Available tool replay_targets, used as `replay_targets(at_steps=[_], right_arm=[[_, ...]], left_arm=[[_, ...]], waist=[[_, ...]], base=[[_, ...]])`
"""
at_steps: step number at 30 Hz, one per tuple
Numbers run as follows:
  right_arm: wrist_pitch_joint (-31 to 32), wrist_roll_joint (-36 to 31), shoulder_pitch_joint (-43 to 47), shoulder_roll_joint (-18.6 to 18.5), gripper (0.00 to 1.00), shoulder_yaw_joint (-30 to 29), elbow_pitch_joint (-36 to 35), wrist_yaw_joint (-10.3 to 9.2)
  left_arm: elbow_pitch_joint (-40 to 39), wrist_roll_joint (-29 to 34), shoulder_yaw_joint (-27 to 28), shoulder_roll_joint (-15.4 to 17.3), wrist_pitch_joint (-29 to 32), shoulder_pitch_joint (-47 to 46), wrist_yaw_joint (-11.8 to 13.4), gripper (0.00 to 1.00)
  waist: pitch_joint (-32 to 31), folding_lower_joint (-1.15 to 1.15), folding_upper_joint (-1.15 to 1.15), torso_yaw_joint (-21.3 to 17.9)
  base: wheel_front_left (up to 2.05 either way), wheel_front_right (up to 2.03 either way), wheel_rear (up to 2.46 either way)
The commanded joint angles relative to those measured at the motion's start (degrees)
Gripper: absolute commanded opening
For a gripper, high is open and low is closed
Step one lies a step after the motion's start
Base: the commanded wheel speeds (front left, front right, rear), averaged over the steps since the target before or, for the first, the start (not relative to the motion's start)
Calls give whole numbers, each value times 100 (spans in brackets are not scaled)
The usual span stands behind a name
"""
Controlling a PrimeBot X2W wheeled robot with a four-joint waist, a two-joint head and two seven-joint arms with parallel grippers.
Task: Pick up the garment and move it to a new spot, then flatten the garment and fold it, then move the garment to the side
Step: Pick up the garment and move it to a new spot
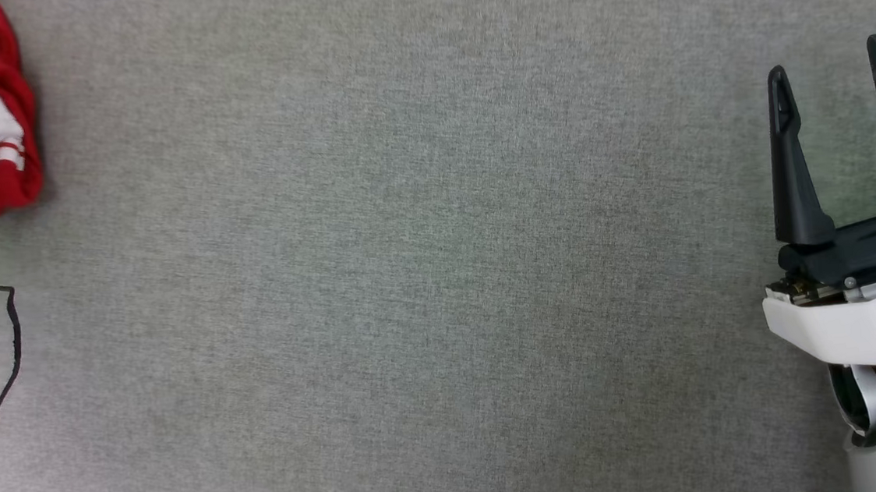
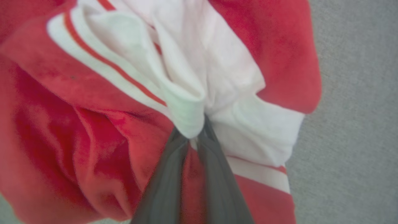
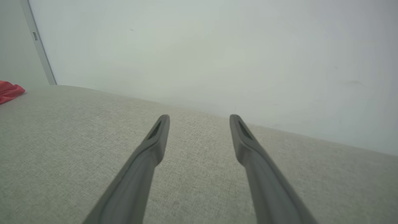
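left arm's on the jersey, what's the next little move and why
Probably raise the left gripper slightly: it pinches a white fold of the garment, which sits bunched on the grey surface, so a lift would test the grip. The right gripper is open and apart.

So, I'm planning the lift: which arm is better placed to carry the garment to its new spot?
Left. The left gripper is closed on a white fold of the garment; the right gripper stands open over the grey surface, well away from it.
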Motion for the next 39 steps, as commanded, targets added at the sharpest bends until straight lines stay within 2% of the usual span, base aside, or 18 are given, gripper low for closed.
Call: replay_targets(at_steps=[1,13,19,23,29,39], right_arm=[[-14,59,33,14,100,-15,18,-4],[-14,407,362,55,100,-98,248,-4],[-14,579,446,56,100,-133,295,-4],[-14,726,486,57,100,-187,318,-4],[-14,876,506,57,100,-219,347,-4],[-14,1183,425,56,100,-262,386,-4]], left_arm=[[-91,7,-98,70,-94,80,13,0],[-1584,-142,-1470,639,-479,-266,13,0],[-2259,-143,-2097,715,-521,-474,13,0],[-2788,-68,-2606,553,-505,-625,13,0],[-3381,108,-3420,105,-431,-825,13,0],[-3597,140,-5086,-839,-605,-1332,13,0]], waist=[[-205,0,0,7],[-1220,0,0,55],[-1458,0,0,-59],[-1592,0,0,-225],[-1694,0,0,-627],[-1591,0,0,-1410]], base=[[0,0,0],[0,0,0],[0,0,0],[0,0,0],[0,0,0],[0,0,0]])
